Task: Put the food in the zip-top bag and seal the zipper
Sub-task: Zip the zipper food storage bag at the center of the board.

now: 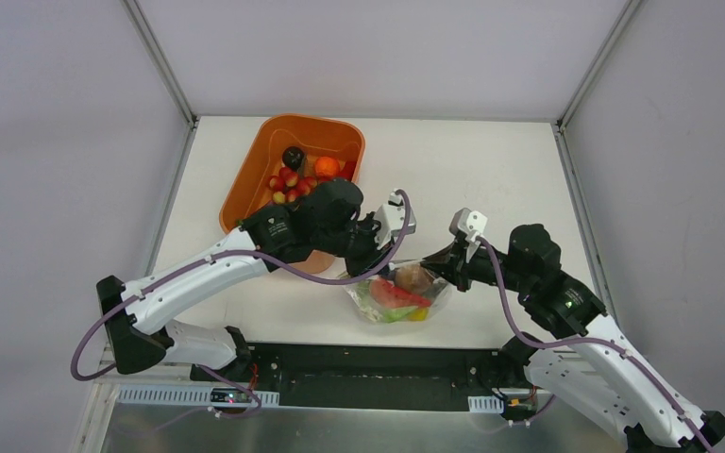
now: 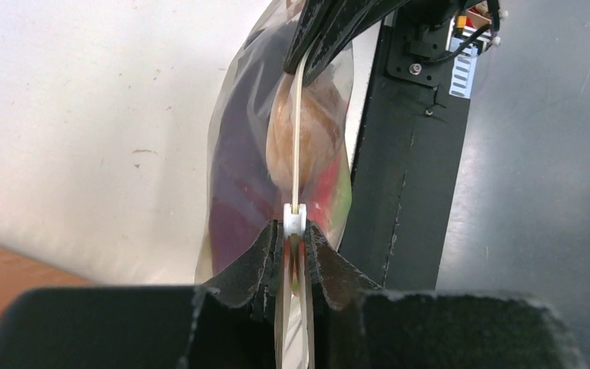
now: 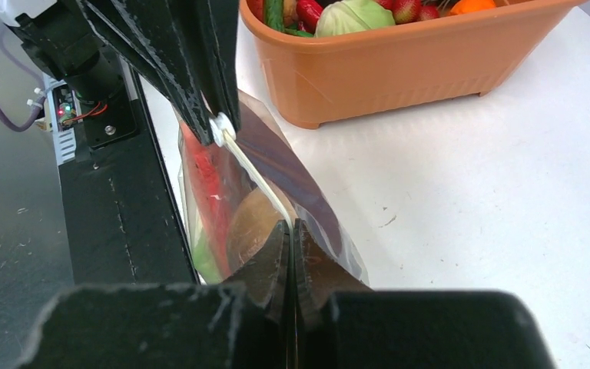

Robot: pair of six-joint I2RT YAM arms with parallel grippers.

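The zip-top bag (image 1: pixel 378 304) hangs between my two grippers near the table's front edge. Inside it are a red melon slice (image 1: pixel 398 294), a brown piece (image 1: pixel 415 277), something green and, in the left wrist view, a purple piece (image 2: pixel 234 177). My left gripper (image 1: pixel 378 269) (image 2: pixel 295 231) is shut on the zipper (image 2: pixel 298 138), just behind its white slider (image 2: pixel 295 219). My right gripper (image 1: pixel 439 264) (image 3: pixel 292 227) is shut a little further along the bag's top edge, where the zipper strip (image 3: pixel 257 173) meets its tips. The strip runs taut between both grippers.
The orange tub (image 1: pixel 255 170) stands behind the left arm, holding strawberries (image 1: pixel 288 184), an orange fruit (image 1: pixel 327 166) and a dark piece (image 1: pixel 293 156); a green cabbage (image 3: pixel 357 14) shows in it too. The black mounting rail (image 1: pixel 378 363) runs along the table's near edge.
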